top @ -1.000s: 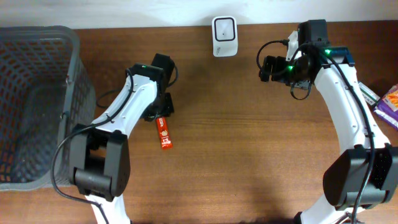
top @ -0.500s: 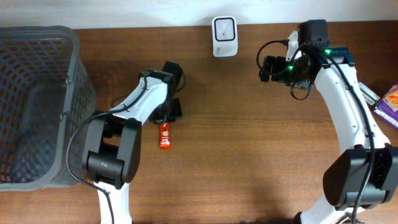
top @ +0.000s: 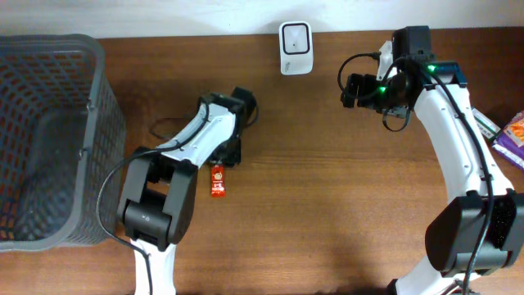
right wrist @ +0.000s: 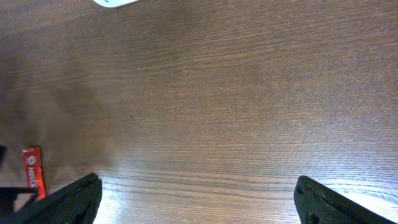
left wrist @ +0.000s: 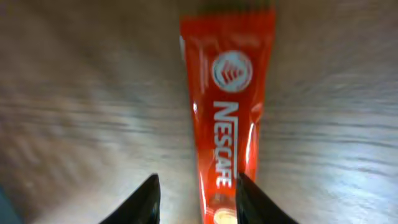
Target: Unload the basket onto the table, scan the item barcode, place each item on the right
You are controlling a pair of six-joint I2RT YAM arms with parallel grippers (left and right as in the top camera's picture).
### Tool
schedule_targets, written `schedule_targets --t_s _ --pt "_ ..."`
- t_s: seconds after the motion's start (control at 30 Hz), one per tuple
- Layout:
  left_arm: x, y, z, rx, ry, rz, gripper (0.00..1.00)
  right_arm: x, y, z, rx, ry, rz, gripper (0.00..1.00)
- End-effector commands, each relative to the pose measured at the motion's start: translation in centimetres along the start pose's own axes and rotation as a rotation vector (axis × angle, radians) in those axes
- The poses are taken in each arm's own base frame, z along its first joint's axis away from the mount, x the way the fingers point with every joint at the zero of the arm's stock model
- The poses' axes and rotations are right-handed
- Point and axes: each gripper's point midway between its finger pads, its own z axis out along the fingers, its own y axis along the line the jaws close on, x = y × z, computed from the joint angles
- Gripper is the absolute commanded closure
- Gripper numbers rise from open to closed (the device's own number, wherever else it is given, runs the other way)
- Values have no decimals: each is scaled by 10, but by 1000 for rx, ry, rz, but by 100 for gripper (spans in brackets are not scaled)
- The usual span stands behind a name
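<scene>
The pick-up seems in hand: the left fingers [left wrist: 146,202] stand partly spread astride one end of the red Nescafé sachet [left wrist: 229,106], not clenched on it, as it lies flat on the wooden table [top: 327,213], well short of the white scanner [top: 295,38]. Next they must close, lift it and show its barcode to the scanner. The right fingers [right wrist: 74,199] hang wide apart and empty, and a grey basket [top: 90,98] stands at the left.

Wooden table [top: 327,205] with sachet [top: 217,181], scanner [top: 295,37], basket [top: 41,139]

Mock shop checkout on a wooden table [top: 327,205]. Barcode scanner [top: 295,47] at 12 o'clock, grey mesh basket [top: 49,123] at 9, packaged goods [top: 514,131] at 3.
</scene>
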Motion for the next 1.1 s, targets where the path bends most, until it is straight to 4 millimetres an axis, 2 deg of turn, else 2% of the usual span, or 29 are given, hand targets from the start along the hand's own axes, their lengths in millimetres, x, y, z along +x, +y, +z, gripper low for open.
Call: schedule_targets --t_s 0.0,0.07,0.1,0.2,0.3,0.33,0.37,0.4,0.43,0.5,0.53,0.57,0.6,0.63,0.67,0.7,0.73,0.77,0.83,0.9,0.93,0.97,1.03,1.07 --pt "6 -7 19 15 -7 -10 64 3 -1 4 8 13 7 1" --pt "0 -13 21 39 -36 -19 64 3 -1 4 8 13 7 1" --pt "-4 -26 21 109 -46 -27 61 3 -1 4 8 13 7 1" --pt "-5 -50 17 248 -29 -28 76 3 -1 4 8 13 7 1" --pt "-4 -56 15 280 -23 -22 85 3 -1 4 8 13 7 1" --pt "-7 -57 12 287 -31 -21 80 3 -1 4 8 13 7 1" --pt "-15 -69 -5 385 -43 56 86 3 -1 4 8 13 7 1" --pt "-22 -85 -30 511 -61 145 98 3 -1 4 8 13 7 1" --pt "-28 -89 -52 556 -77 173 100 3 -1 4 8 13 7 1" --pt "-36 -84 -76 551 -100 186 100 3 -1 4 8 13 7 1" --pt "-41 -81 -84 549 -113 177 77 3 -1 4 8 13 7 1" --pt "-39 -74 -74 505 -87 116 72 3 -1 4 8 13 7 1" --pt "-34 -74 -68 499 -68 106 85 3 -1 4 8 13 7 1" --pt "-31 -74 -62 493 -57 107 85 3 -1 4 8 13 7 1" --pt "-28 -75 -53 485 -51 107 70 3 -1 4 8 13 7 1" --pt "-31 -72 -41 454 -69 85 69 3 -1 4 8 13 7 1" --pt "-38 -60 -27 382 -92 -14 68 3 -1 4 8 13 7 1" --pt "-45 -54 -22 386 -99 -89 66 3 -1 4 8 13 7 1" --pt "-55 -55 -25 490 -96 -126 66 3 -1 4 8 13 7 1" --pt "-49 -75 -26 623 -31 -114 66 3 -1 4 8 13 7 1" --pt "-45 -103 -23 729 11 -82 66 3 -1 4 8 13 7 1" --pt "-44 -118 -21 790 30 -65 66 3 -1 4 8 13 7 1" --pt "-43 -140 -18 896 62 -41 65 3 -1 4 8 13 7 1" --pt "-43 -141 -15 896 66 -42 66 3 -1 4 8 13 7 1"
